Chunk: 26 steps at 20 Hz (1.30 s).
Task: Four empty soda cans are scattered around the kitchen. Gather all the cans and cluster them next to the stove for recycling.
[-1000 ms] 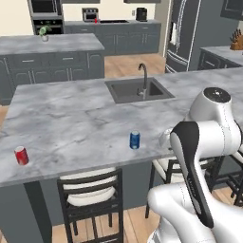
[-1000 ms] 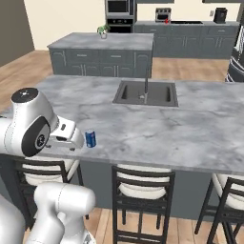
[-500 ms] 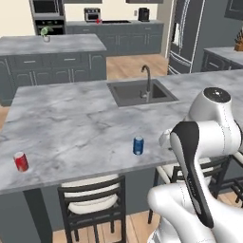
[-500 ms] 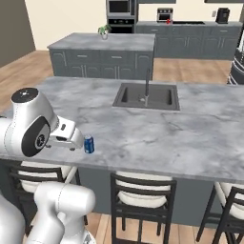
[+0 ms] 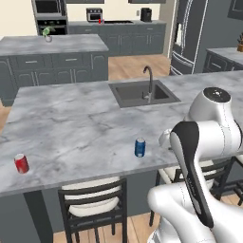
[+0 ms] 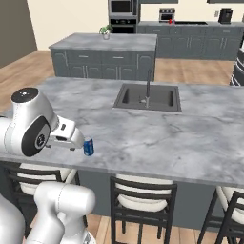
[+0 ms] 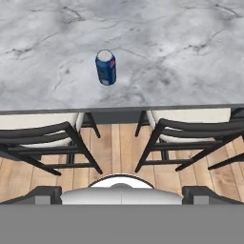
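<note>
The blue soda can (image 5: 139, 147) stands upright on the grey marble desk (image 5: 80, 128), near its front edge, above the gap between two dark stools (image 7: 43, 138). A red soda can (image 5: 21, 163) stands far to the left on the same desk, also close to the front edge. The stove (image 6: 190, 23) is on the back counter, well apart from both cans.

The gripper is held back from the desk edge and looks down on the blue can; its fingers are apart, as wide as they go, and hold nothing.

The step in hand seems to be the approach to the blue can. To do it well, I think the hand should come forward over the edge and descend with one finger on each side of the can, centred on its body, then close gently, because an empty can is light and tips easily.

The sink (image 5: 143, 93) in the middle of the desk looks empty, with only the faucet (image 5: 149, 78) beside it.
</note>
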Tool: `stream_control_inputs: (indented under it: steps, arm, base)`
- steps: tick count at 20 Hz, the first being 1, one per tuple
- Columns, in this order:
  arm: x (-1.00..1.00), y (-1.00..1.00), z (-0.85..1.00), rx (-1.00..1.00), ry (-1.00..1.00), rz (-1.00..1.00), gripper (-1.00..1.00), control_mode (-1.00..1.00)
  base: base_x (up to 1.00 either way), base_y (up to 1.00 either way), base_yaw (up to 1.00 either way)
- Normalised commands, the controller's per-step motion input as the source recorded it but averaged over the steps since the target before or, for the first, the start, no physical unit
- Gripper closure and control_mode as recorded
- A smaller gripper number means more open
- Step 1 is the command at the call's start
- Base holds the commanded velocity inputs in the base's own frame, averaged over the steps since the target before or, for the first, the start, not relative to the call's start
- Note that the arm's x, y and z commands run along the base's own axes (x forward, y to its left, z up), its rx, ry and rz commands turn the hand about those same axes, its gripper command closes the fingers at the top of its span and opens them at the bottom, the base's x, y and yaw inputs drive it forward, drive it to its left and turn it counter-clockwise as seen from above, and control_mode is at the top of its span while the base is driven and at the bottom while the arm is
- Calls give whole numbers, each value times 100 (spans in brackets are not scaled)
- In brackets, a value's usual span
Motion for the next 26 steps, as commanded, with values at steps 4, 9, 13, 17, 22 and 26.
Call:
stream_control_inputs:
  steps: [4, 9, 13, 17, 22, 26]
  arm:
    - [0, 0, 0, 0, 0, 0, -100, 100]
    - [25, 0, -1, 1, 0, 3, -100, -100]
    - [41, 0, 0, 1, 0, 6, -100, -100]
    - [29, 0, -1, 2, 0, 4, -100, -100]
    - [19, 0, -4, 1, 0, 0, -100, -100]
    - [22, 7, -10, 0, 5, 0, -100, -100]
  base:
    - [44, 0, 3]
    - [17, 0, 1]
    - [0, 0, 0]
    - [0, 0, 0]
    - [0, 0, 0]
    - [0, 0, 0]
